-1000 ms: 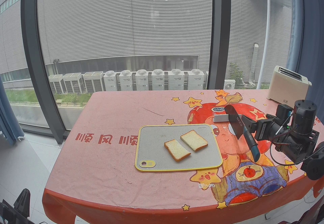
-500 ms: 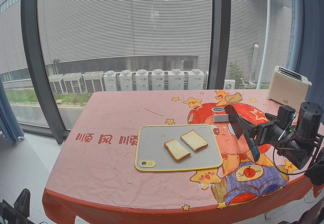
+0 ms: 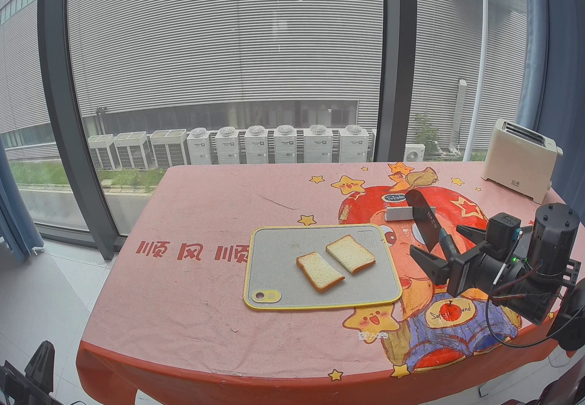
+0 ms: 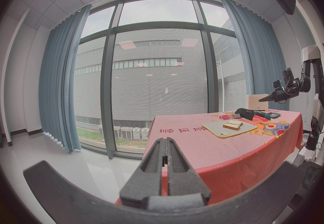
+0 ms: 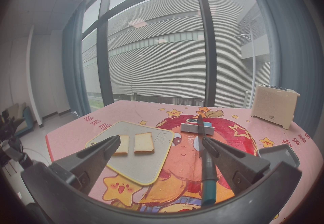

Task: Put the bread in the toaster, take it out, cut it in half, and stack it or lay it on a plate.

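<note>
Head view, right gripper (image 3: pixel 436 239): lower right of the frame, fingers spread wide, nothing held. It hangs above the table (image 3: pixel 201 302); the left wrist view shows it well clear of the cloth.

Knife (image 3: pixel 425 218): lies just under and behind the open fingers, not touched. Its dark blade points toward the upper middle of the frame, and the tip end rests tilted on a small grey knife rest (image 3: pixel 399 213). The right wrist view shows the teal handle end nearest the camera, lying between the two spread fingers in line of sight.

Left gripper (image 4: pixel 165 143): pads pressed together, empty, held low and off the table's near edge.

Bread: two halves lie flat on the grey, yellow-rimmed cutting board (image 3: pixel 274 254), centre of the frame. The nearer half (image 3: pixel 320 271) and the farther half (image 3: pixel 350 253) sit side by side with a narrow gap, crusts outward.

Toaster (image 3: pixel 520 159): cream box at the upper right corner of the table, well apart from the board, slots up.

Dark shallow tray (image 5: pixel 278 154): on the cloth beside the knife handle, possibly the plate; too little of it is visible to tell.
</note>
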Motion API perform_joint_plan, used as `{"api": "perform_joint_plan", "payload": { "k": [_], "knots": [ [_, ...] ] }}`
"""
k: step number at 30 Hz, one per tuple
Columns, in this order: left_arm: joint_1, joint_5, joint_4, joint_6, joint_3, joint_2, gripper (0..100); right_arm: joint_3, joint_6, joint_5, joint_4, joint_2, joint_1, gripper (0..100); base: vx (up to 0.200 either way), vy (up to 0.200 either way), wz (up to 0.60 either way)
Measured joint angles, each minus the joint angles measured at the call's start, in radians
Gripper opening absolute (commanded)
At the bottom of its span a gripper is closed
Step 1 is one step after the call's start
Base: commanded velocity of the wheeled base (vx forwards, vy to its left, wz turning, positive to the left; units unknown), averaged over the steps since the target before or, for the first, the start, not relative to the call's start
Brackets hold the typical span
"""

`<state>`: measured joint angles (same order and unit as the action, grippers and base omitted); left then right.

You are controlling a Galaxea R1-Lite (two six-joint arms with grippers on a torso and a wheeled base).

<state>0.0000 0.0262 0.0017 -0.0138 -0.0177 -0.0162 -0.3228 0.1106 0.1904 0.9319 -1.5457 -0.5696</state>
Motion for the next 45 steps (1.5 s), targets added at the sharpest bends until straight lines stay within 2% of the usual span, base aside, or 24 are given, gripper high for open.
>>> {"api": "perform_joint_plan", "payload": {
  "k": [8,14,26,45],
  "knots": [
    [0.000,0.000,0.000,0.000,0.000,0.000,0,-0.035,-0.042,-0.049,-0.019,-0.021,-0.019,100,0.000,0.000,0.00],
    [0.000,0.000,0.000,0.000,0.000,0.000,0,-0.148,-0.059,-0.074,-0.163,-0.066,-0.023,100,0.000,0.000,0.00],
    [0.000,0.000,0.000,0.000,0.000,0.000,0,-0.363,-0.061,-0.127,-0.424,-0.143,-0.019,100,0.000,0.000,0.00],
    [0.000,0.000,0.000,0.000,0.000,0.000,0,-0.512,-0.064,-0.130,-0.439,-0.334,0.015,100,0.000,0.000,0.00]
  ]
}}
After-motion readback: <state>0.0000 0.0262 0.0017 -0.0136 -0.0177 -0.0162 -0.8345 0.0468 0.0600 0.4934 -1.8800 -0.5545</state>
